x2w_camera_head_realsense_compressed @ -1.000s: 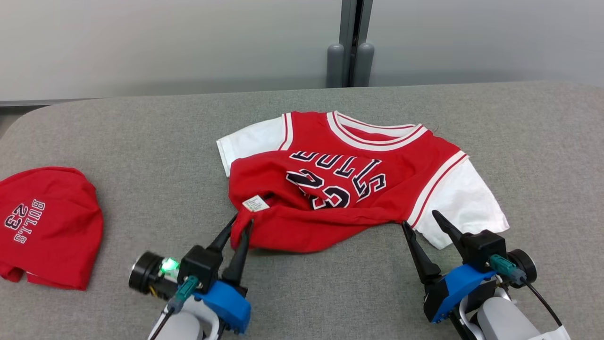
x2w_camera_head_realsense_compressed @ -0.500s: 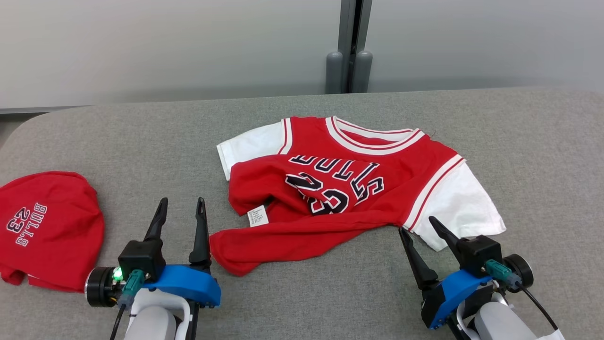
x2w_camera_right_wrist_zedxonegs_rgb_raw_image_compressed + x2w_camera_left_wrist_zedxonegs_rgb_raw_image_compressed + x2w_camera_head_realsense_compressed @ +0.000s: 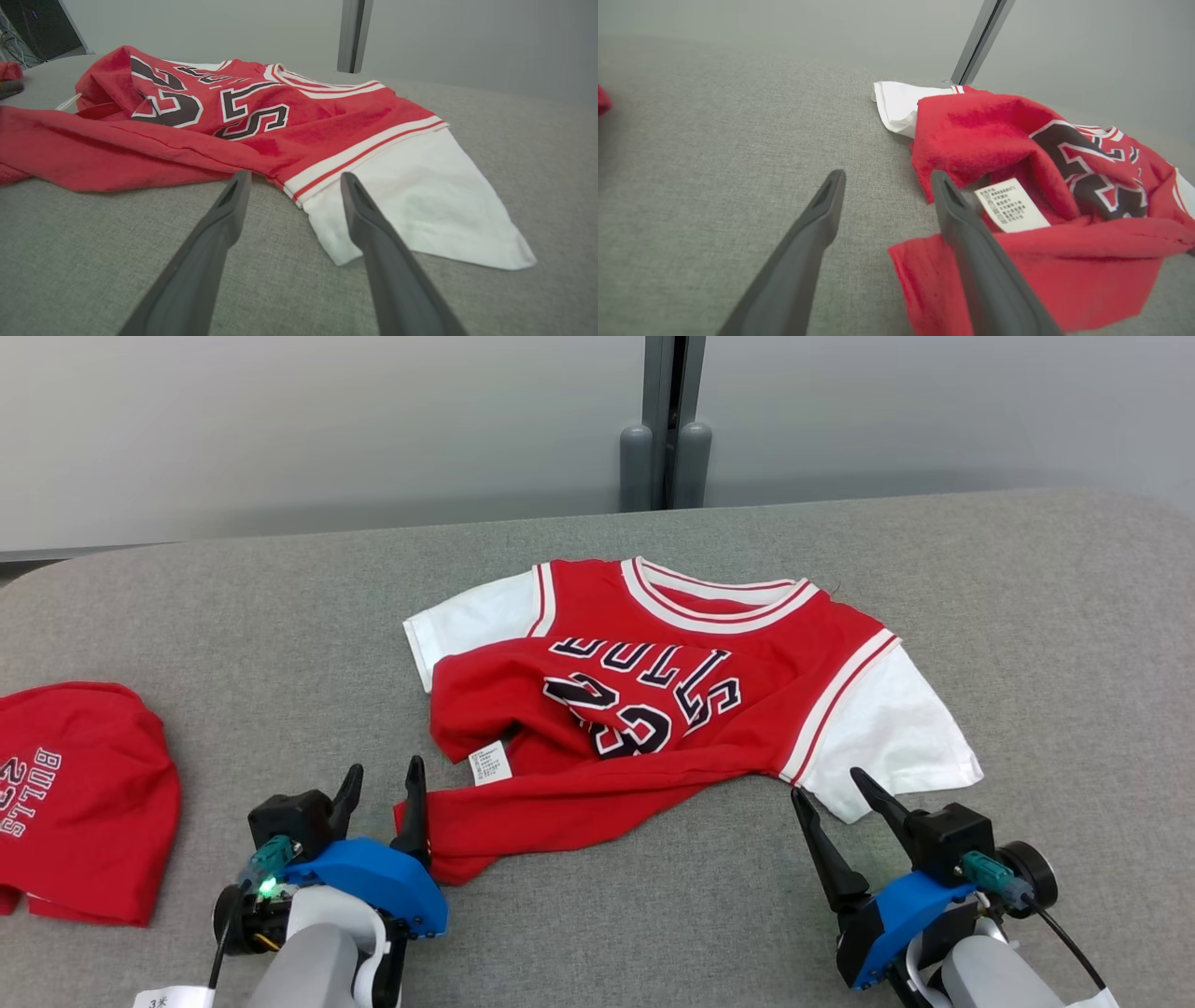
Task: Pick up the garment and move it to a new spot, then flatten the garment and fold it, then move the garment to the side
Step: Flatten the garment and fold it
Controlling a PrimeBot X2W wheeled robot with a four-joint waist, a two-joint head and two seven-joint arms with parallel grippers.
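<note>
Both jaws are spread, empty; the garment [image 3: 653, 709] is laid just right of the left gripper [image 3: 385, 767], beyond the right gripper [image 3: 825, 783].

Likely a lab or office room: a grey cloth-covered table [image 3: 187, 616] before bare grey partition panels [image 3: 280, 429].

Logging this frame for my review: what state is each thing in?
Jersey: lying on the table, lower part rumpled, unheld.
Care label: exposed.
Left gripper: fingers open, empty, beside the hem.
Right gripper: fingers open, empty, by the white sleeve.
Second red garment: bunched at the left.
</note>
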